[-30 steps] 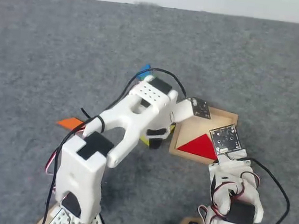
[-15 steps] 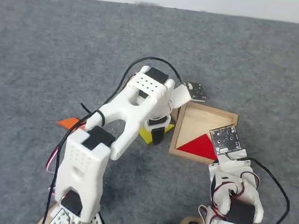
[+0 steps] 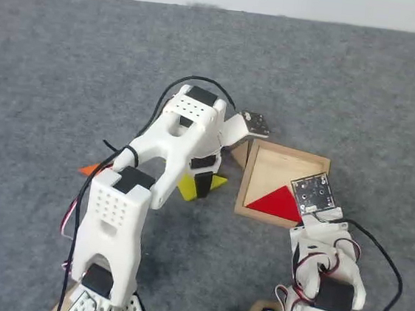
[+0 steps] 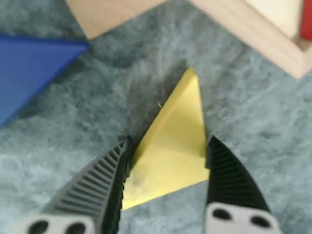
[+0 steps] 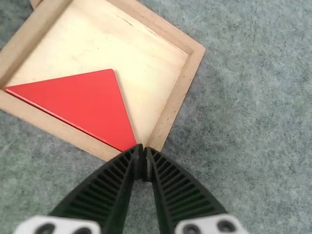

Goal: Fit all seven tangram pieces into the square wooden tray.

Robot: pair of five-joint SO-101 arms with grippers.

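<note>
**Left tool open around the yellow triangle beside the tray; right tool closed at the tray's rim.**

The left tool's two fingers are open on either side of the yellow triangle, which lies on the grey table just beside the tray, outside its nearest wall. A blue triangle and a pale wooden piece lie on the table close by, beyond the yellow one. An orange piece lies on the table on the far side of the left arm, well apart from the tray. The red triangle lies flat inside the tray, its long edge along one wall. The right tool's fingers are pressed together and empty, and hang above the tray's rim near a corner of the red triangle.
</note>
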